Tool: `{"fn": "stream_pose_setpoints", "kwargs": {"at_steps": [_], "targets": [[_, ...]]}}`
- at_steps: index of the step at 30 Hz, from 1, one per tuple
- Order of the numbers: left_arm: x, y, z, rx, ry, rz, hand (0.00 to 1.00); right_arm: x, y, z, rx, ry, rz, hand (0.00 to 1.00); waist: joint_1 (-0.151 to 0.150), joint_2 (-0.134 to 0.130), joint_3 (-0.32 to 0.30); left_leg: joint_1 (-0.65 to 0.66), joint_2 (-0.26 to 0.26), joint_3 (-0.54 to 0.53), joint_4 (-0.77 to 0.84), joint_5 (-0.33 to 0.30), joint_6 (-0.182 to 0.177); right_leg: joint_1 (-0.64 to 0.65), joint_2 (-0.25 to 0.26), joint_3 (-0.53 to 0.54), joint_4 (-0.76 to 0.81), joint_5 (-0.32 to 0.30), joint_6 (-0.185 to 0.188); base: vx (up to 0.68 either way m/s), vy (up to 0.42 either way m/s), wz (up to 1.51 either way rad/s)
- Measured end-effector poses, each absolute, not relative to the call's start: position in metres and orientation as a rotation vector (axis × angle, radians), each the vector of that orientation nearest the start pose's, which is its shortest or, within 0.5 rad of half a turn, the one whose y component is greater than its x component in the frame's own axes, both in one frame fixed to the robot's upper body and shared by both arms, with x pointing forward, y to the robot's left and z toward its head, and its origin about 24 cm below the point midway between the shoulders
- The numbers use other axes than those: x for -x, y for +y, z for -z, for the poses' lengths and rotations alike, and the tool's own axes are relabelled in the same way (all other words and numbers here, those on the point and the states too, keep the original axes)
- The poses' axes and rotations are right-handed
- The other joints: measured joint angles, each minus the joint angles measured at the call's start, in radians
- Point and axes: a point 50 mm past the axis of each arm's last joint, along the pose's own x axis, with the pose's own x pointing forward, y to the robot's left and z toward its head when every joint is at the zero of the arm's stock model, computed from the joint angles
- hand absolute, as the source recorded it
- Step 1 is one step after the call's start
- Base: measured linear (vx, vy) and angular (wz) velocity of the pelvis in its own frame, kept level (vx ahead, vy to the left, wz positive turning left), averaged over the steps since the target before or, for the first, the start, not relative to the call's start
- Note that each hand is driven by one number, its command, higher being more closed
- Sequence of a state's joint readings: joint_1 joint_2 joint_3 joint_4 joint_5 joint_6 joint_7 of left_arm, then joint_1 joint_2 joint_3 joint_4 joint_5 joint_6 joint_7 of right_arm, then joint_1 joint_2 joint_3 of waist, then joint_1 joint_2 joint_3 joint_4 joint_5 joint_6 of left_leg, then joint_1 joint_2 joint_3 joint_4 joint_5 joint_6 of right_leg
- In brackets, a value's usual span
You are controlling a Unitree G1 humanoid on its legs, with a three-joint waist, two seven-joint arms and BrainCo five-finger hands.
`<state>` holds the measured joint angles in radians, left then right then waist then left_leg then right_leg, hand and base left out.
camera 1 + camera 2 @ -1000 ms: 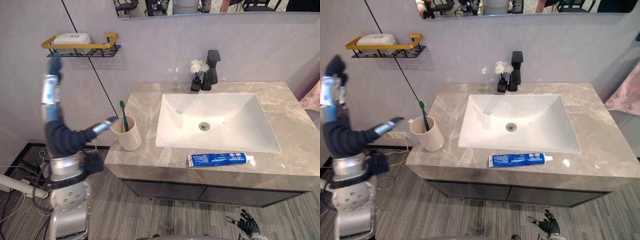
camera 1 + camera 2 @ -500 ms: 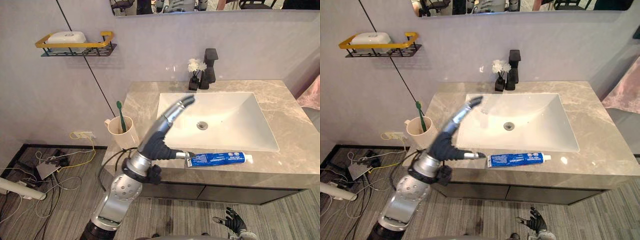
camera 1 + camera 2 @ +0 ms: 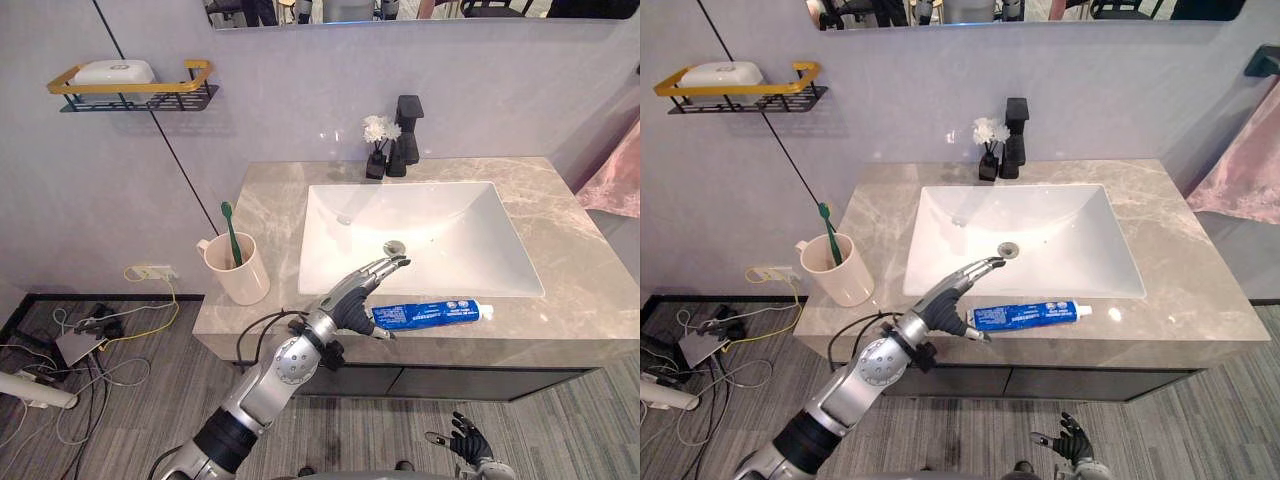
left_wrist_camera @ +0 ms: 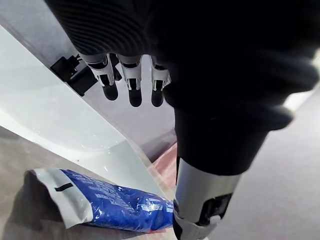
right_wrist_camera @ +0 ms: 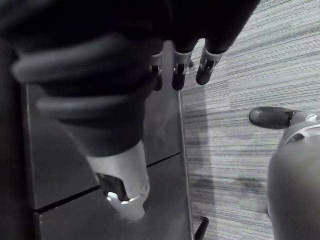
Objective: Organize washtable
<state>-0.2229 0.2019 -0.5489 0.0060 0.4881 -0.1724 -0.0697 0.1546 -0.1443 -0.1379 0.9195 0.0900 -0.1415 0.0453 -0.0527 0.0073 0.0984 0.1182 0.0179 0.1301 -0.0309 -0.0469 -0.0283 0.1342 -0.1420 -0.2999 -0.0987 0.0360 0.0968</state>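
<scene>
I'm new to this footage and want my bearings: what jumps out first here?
The robot's left hand, fingers straight, reaches over the crimped end of a blue toothpaste tube lying on the grey marble counter in front of the white rectangular sink. At the counter's left end stands a beige cup holding a green toothbrush.

toothpaste tube (image 3: 425, 313) blue, white cap | cup (image 3: 240, 277) cream | toothbrush (image 3: 231, 232) green | counter (image 3: 552, 210) grey-veined marble

Our left hand (image 3: 360, 297) comes down from beside the wall shelf (image 3: 130, 88) and now hovers, fingers straight, at the flat end of the toothpaste tube (image 3: 432, 312).
</scene>
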Motion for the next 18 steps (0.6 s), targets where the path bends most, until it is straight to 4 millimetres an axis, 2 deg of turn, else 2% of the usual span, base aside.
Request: {"fn": "stream_pose_setpoints", "kwargs": {"at_steps": [3,6,11,18], "targets": [[-0.249,0.037,-0.072,-0.736,-0.403,0.664,0.0,-0.104,-0.227,0.142,-0.017,0.896,0.234,0.0,-0.018,-0.003,0.002,0.0,0.0,0.0,0.0,0.0,0.0,0.0,-0.001,-0.001,0.0,0.0,0.0,0.0,0.0,0.0],[-0.253,0.036,-0.071,-0.756,-0.4,0.666,0.0,-0.104,-0.227,0.142,-0.019,0.897,0.235,0.0,-0.02,-0.004,0.003,0.0,0.0,0.0,0.0,0.0,0.0,0.0,0.0,0.0,0.0,0.0,0.0,0.0,0.0,0.0],[-0.259,0.032,-0.081,-0.77,-0.436,0.659,0.0,-0.104,-0.227,0.143,-0.039,0.902,0.249,0.0,-0.022,-0.007,0.005,0.0,0.0,0.0,0.002,0.0,0.0,0.001,0.0,-0.001,0.0,0.0,0.0,-0.02,-0.006,0.0],[-0.26,0.031,-0.072,-0.8,-0.397,0.666,0.0,-0.106,-0.221,0.144,-0.058,0.9,0.246,0.0,-0.03,-0.017,0.018,0.001,0.0,0.0,0.002,0.0,0.0,0.003,-0.001,-0.001,0.0,0.0,0.0,0.0,0.0,0.0]]}}
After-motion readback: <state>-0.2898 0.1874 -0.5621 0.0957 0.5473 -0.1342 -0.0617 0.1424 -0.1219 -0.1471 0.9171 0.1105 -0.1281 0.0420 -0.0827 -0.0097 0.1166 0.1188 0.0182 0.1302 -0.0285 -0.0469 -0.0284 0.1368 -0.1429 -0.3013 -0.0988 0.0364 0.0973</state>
